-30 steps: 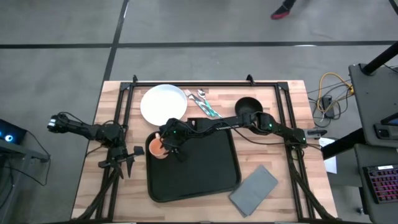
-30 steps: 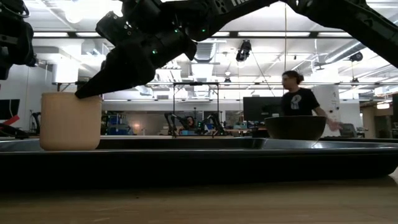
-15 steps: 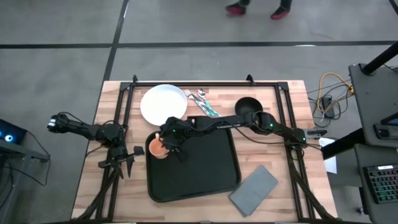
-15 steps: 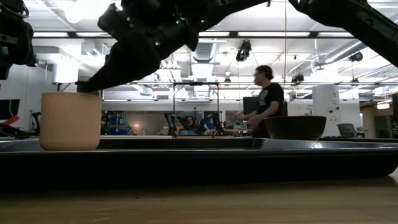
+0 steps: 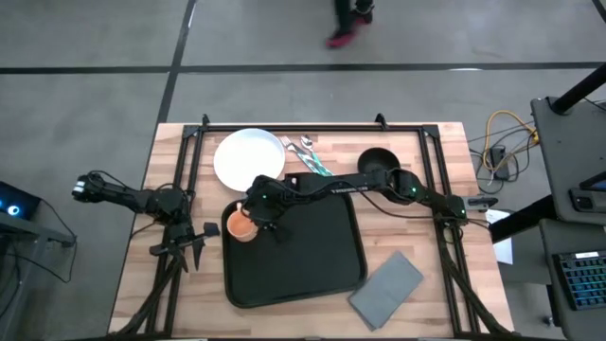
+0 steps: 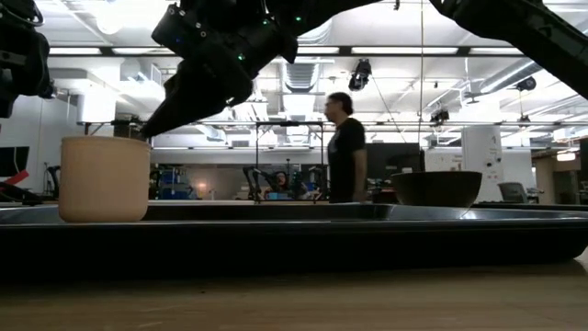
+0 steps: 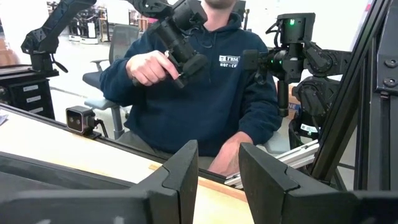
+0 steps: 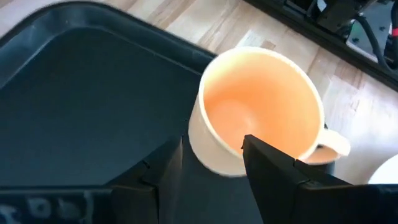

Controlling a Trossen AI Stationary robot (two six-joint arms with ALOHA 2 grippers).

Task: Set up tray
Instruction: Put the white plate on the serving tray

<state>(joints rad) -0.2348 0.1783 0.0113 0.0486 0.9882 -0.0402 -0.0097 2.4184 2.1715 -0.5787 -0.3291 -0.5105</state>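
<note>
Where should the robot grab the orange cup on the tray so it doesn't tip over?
Probably the rim. The cup stands upright with its mouth open, in the tray's corner nearest the white plate. One finger can go inside and one outside the wall, coming from above. Its handle is small. The right gripper hangs open just above the rim.

The high camera looks straight down on the whole table (image 5: 312, 294). The low one sits at tabletop level, close to the tray (image 6: 303, 241) rim, facing the room. The right wrist camera looks closely past the right gripper (image 8: 213, 155), with the cup (image 8: 258, 109) just ahead of it, also seen from above and low. The left wrist camera faces a seated person (image 7: 199, 81).
</note>
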